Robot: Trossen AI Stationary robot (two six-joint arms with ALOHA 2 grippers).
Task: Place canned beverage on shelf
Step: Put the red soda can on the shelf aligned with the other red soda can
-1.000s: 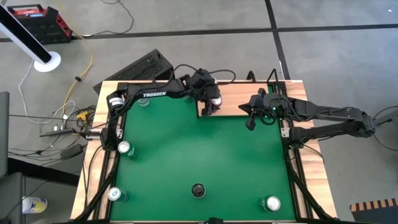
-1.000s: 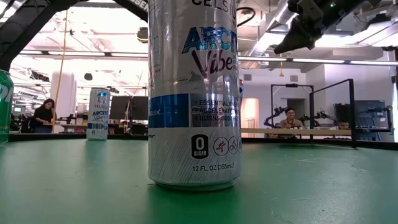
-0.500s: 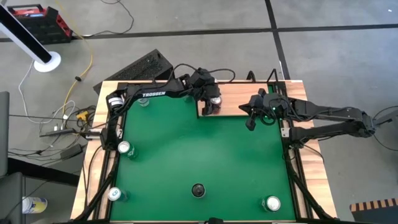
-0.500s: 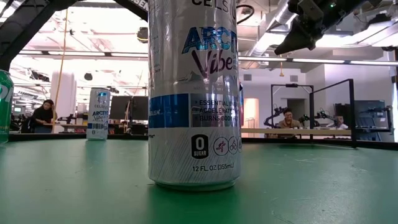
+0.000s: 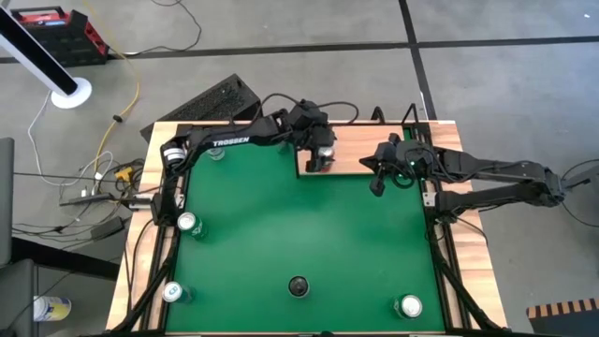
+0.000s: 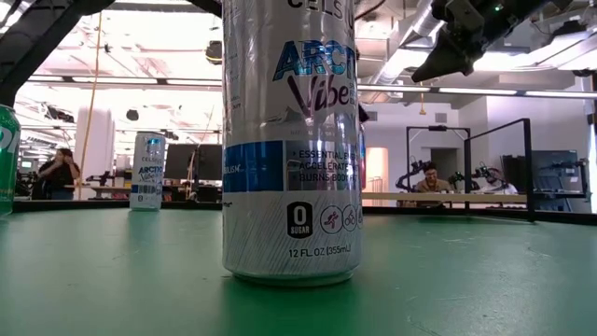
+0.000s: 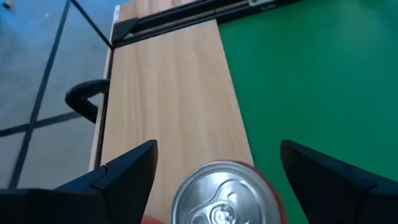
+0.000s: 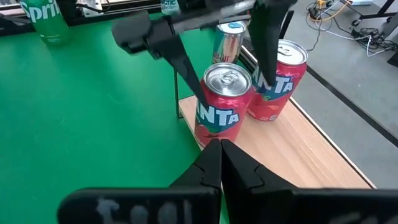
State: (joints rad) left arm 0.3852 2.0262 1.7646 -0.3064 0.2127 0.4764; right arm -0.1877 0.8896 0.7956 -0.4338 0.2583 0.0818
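Note:
A red Fanta can (image 8: 222, 107) stands upright on its base at the light-wood shelf's (image 5: 360, 150) edge beside the green mat; its silver top shows in the left wrist view (image 7: 226, 195). My left gripper (image 5: 321, 150) is open above it, with one finger on each side of the can (image 7: 127, 173) and a gap on both sides. A second Fanta can (image 8: 283, 81) stands on the shelf behind it. My right gripper (image 5: 377, 183) is shut and empty, in the air beside the shelf's near edge.
A tall silver Celsius can (image 6: 291, 140) stands mid-table near the front edge. Other cans stand at the mat's left side (image 5: 187, 223), its near left corner (image 5: 173, 292), its near right corner (image 5: 409, 305) and its far left corner (image 5: 217, 153). People sit in the room behind the table.
My left gripper has risen a little above the shelf. The Fanta can stays standing where it was.

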